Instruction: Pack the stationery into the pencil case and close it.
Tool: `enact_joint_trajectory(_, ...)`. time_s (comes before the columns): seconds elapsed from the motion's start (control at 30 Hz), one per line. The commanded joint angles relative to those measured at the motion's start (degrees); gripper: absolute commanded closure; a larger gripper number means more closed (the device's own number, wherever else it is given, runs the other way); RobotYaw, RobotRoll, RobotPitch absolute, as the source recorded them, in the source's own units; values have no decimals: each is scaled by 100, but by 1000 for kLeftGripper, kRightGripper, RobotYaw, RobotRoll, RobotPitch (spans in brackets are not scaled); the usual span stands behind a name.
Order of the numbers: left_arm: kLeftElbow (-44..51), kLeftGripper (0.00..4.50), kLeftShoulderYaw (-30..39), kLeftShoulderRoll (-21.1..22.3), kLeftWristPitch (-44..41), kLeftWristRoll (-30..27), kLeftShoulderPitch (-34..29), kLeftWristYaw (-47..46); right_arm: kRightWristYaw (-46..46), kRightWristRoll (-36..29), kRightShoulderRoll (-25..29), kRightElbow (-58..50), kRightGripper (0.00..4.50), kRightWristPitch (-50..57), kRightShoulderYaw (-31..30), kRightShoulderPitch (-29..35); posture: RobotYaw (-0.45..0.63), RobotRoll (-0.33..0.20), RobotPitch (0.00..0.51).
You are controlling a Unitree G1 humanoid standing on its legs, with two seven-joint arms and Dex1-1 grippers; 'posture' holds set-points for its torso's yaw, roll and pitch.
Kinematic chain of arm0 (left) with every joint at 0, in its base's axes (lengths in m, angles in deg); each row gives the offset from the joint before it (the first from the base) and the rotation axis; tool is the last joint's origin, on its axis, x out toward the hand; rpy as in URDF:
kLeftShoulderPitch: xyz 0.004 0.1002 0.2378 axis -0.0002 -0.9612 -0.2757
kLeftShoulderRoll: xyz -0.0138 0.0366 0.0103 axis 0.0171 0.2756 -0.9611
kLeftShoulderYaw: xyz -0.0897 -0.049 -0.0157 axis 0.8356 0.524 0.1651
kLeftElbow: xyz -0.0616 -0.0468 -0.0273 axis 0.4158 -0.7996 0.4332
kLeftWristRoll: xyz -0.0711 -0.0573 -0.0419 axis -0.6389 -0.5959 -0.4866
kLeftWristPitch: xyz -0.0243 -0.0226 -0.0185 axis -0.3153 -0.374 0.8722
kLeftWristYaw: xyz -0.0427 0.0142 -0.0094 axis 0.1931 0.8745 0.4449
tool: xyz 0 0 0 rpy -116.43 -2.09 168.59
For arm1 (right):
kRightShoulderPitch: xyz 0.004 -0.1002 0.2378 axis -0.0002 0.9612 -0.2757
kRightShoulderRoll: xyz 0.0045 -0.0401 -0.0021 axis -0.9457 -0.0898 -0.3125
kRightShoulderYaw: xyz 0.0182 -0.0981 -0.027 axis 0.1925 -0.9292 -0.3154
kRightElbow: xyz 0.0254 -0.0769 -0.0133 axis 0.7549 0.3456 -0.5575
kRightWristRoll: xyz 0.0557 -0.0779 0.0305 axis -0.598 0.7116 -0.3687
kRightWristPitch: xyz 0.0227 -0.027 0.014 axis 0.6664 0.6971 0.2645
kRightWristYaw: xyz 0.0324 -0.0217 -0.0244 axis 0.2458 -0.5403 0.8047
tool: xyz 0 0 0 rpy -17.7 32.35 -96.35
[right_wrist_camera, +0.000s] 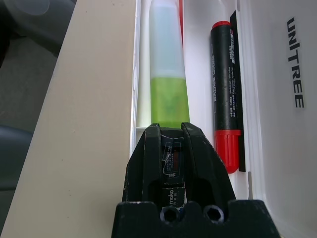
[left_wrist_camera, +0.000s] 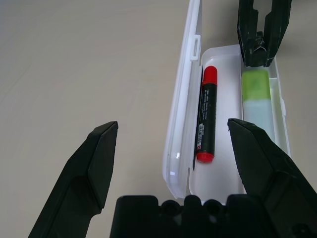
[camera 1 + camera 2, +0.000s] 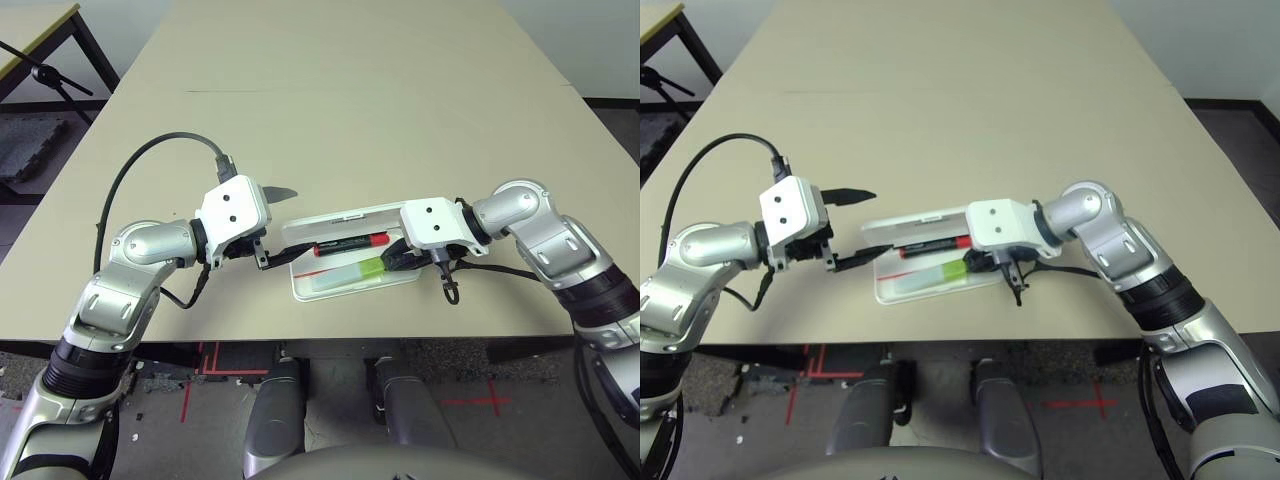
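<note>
Case: the open white pencil case [image 3: 345,285] lies flat near the table's [image 3: 330,90] front edge, between my two arms, lid [image 2: 184,94] standing up along the far side.
Contents: the red marker [image 3: 352,243] lies beside the lid hinge; the highlighter [image 3: 350,273] lies parallel to it on the near side, green cap toward my right arm.
Right gripper [image 1: 172,148]: fingers pressed together, pinching a small dark piece, tip just at the highlighter's cap over the tray.
Left gripper [image 2: 171,148]: fingers spread wide, holding nothing, waiting at the case's left end.
Handling: I judge the case light, stiff and slick, so it may skid when pushed.
Hold: I would brace the tray's end and press the lid's free edge down.
</note>
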Motion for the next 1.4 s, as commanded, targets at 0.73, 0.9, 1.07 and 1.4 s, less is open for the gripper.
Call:
enact_joint_trajectory(0.73,38,0,-141,20,37,76,13,-35,6,125,63,128,4161,-267,-109,-43,104,0,139)
enact_joint_trajectory(0.9,45,0,-132,29,34,74,4,-36,-9,146,64,147,3419,-304,-95,-30,106,0,139)
enact_joint_trajectory(1.07,46,0,-127,32,31,72,3,-36,5,113,78,158,1672,-276,-68,-28,106,0,140)
enact_joint_trajectory(1.4,12,0,22,146,25,39,-70,-4,397,-566,804,-297,38,602,494,315,113,0,138)
